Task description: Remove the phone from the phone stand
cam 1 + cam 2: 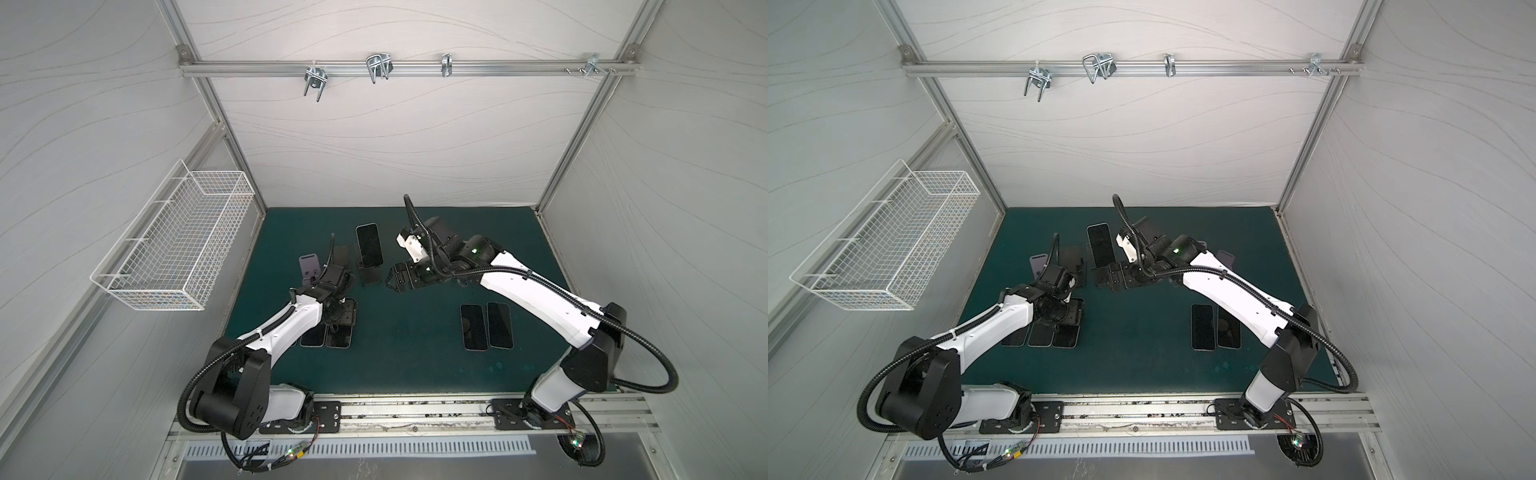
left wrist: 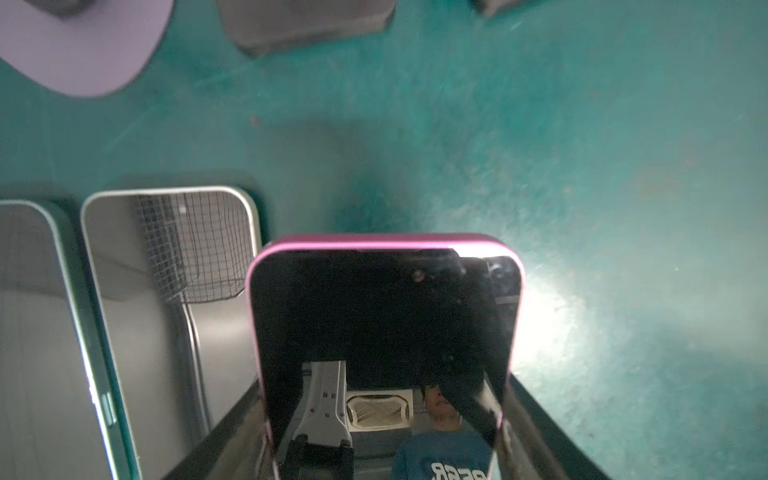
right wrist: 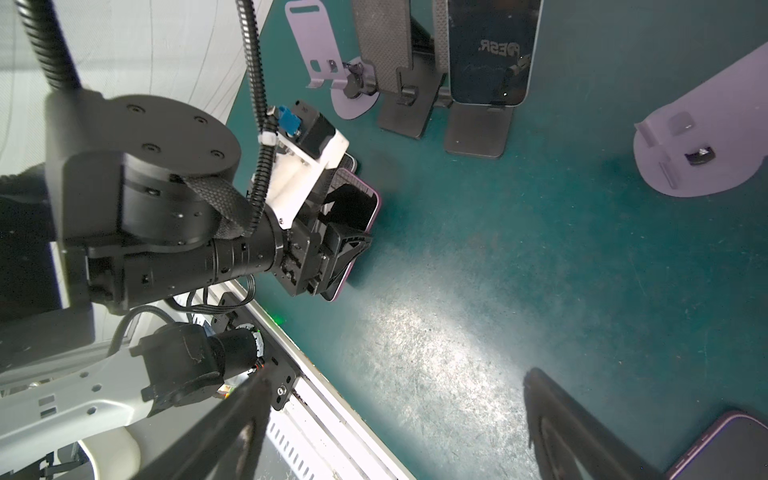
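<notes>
A dark-screened phone (image 1: 369, 248) (image 1: 1100, 246) (image 3: 490, 50) leans upright in a black phone stand (image 1: 369, 277) (image 3: 478, 133) at the middle back of the green mat. My right gripper (image 1: 392, 283) (image 1: 1105, 283) (image 3: 399, 415) hovers just right of the stand, open, with only mat between its fingers. My left gripper (image 1: 343, 313) (image 1: 1069, 316) (image 2: 382, 436) is shut on a pink-edged phone (image 2: 382, 316) (image 3: 353, 208), held low over the mat at front left, beside two phones lying flat.
Two flat phones (image 2: 174, 291) lie left of the held one. Another pair (image 1: 486, 326) lies at front right. Empty stands at the back: a purple stand (image 1: 309, 268), a black stand (image 1: 340, 257), another purple one (image 3: 702, 153). A wire basket (image 1: 174, 257) hangs on the left wall.
</notes>
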Tool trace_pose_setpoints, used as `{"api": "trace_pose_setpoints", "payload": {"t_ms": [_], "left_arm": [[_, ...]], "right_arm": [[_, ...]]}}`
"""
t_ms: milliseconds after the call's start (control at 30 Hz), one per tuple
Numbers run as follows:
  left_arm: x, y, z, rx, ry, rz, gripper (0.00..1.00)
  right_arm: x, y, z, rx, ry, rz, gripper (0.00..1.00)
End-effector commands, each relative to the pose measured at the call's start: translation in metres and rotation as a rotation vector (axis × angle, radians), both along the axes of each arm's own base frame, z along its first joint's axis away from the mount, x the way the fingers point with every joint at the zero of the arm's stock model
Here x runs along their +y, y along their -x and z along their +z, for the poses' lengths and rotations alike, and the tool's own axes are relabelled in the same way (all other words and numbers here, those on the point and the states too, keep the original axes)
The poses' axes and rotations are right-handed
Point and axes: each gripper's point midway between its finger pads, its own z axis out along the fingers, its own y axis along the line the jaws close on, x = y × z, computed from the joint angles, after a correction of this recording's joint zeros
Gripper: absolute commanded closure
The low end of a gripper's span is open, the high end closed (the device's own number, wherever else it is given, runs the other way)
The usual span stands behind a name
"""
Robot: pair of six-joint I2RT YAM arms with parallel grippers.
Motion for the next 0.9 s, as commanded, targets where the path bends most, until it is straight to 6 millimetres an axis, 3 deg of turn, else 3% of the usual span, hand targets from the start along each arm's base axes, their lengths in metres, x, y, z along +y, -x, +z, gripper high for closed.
{"api": "trace_pose_setpoints", "payload": {"t_ms": [0, 267, 867], "left_arm": [[-0.003, -0.014, 0.013, -0.032, 0.007, -0.01, 0.42], [-0.011, -0.026, 0.011, -0.02, 0.014, -0.043, 0.41], [-0.012, -0.035, -0.002, 0.037, -0.015, -0.053, 0.39]], "right_arm": [[0.001, -0.001, 0.008, -0.01, -0.031, 0.005, 0.05], [0.005, -0.003, 0.004, 0.002, -0.035, 0.014, 0.04], [-0.013, -0.011, 0.0, 0.03, -0.046, -0.043, 0.05]]}}
